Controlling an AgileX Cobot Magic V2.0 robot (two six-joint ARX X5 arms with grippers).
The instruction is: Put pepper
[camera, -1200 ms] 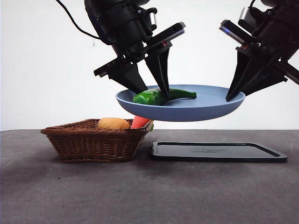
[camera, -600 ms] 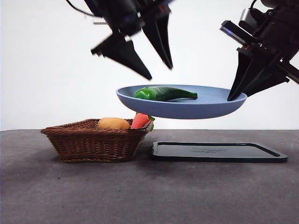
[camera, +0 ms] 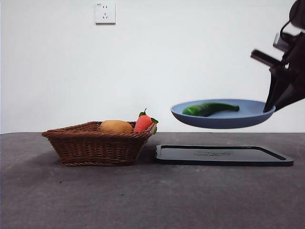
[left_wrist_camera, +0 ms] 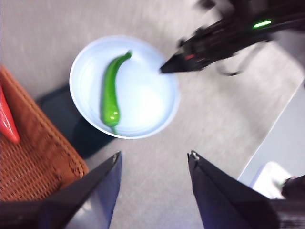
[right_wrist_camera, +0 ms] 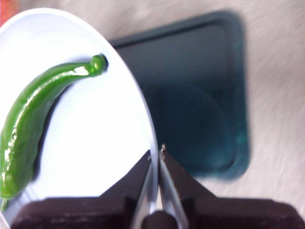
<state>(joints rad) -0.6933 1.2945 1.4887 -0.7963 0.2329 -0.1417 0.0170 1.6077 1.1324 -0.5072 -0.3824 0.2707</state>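
The green pepper (camera: 207,109) lies on the blue plate (camera: 248,113), which hangs in the air above the black tray (camera: 224,155). My right gripper (camera: 272,109) is shut on the plate's right rim and holds it up. In the right wrist view its jaws (right_wrist_camera: 156,157) pinch the plate's rim (right_wrist_camera: 148,124), with the pepper (right_wrist_camera: 33,119) on the plate. My left gripper (left_wrist_camera: 155,162) is open and empty, high above the plate (left_wrist_camera: 152,109) and pepper (left_wrist_camera: 110,90); it is out of the front view.
A wicker basket (camera: 95,145) stands left of the tray and holds a tan-orange lump (camera: 115,126) and a red-orange item with green leaves (camera: 144,122). A wall socket (camera: 105,13) is on the white back wall. Bare grey table lies in front.
The left gripper let go of the pepper, rose and left the front view. The right gripper carried the plate with the pepper to the right and slightly down.
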